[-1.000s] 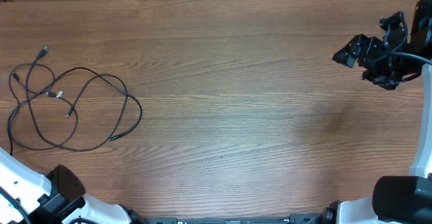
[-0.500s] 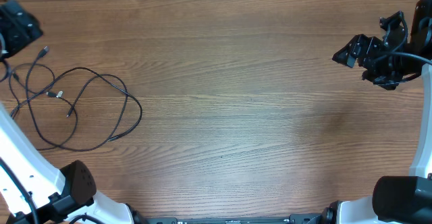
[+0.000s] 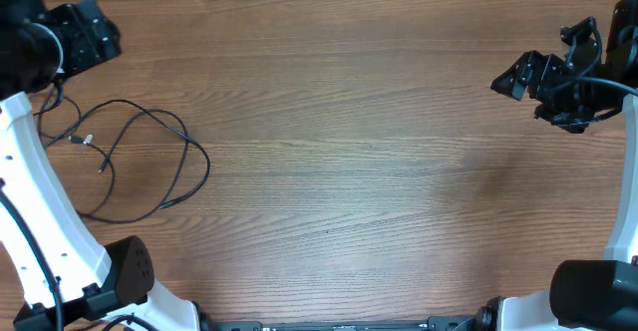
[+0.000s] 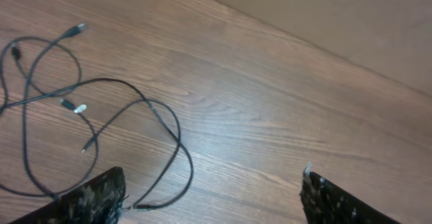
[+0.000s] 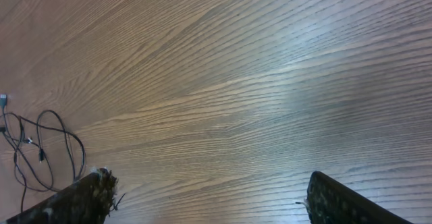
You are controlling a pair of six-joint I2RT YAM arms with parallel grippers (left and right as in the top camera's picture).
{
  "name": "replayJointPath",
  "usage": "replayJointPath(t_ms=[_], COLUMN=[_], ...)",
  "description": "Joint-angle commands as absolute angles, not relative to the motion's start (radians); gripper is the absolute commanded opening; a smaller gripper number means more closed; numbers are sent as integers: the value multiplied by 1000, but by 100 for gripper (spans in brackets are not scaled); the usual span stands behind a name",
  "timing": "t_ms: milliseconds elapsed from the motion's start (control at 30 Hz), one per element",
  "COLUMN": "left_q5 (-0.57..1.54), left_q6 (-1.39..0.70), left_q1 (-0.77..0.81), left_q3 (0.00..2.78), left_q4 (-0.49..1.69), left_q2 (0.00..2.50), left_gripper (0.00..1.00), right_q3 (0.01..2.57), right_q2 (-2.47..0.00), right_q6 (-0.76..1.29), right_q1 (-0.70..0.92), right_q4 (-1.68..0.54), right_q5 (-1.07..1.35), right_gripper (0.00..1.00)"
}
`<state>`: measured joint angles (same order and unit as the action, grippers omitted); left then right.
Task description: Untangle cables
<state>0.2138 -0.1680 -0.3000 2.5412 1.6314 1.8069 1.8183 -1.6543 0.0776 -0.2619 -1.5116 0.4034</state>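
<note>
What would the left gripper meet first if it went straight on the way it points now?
Probably the bare table: the open left gripper aims down at the wood, and the cables lie to one side of that line. Depth is hard to judge.

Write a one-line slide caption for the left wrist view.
Left gripper, open, hovers over the table; the tangled cables lie in loose loops at frame left.

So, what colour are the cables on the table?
The cables are black, some plug tips silver; the left wrist view shows it best.
</note>
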Motion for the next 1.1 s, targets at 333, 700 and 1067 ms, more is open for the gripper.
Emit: replayJointPath(t_ms=[333, 700, 1067], left_q5=[215, 206, 207], left_q6=[-117, -99, -78], left_q1=[-229, -122, -71], left_q3=[2458, 2456, 2456], left_q4=[1609, 1594, 1592], left_q2=[1811, 1811, 1811], left_gripper=[83, 84, 84], right_q3=[1819, 1819, 1819], right_q2=[-1654, -1654, -1654], right_q6=[73, 73, 73], right_q1=[-263, -263, -263], right_q4=[-1514, -1514, -1516], right_q5=[401, 401, 401], right_gripper=[89, 89, 89])
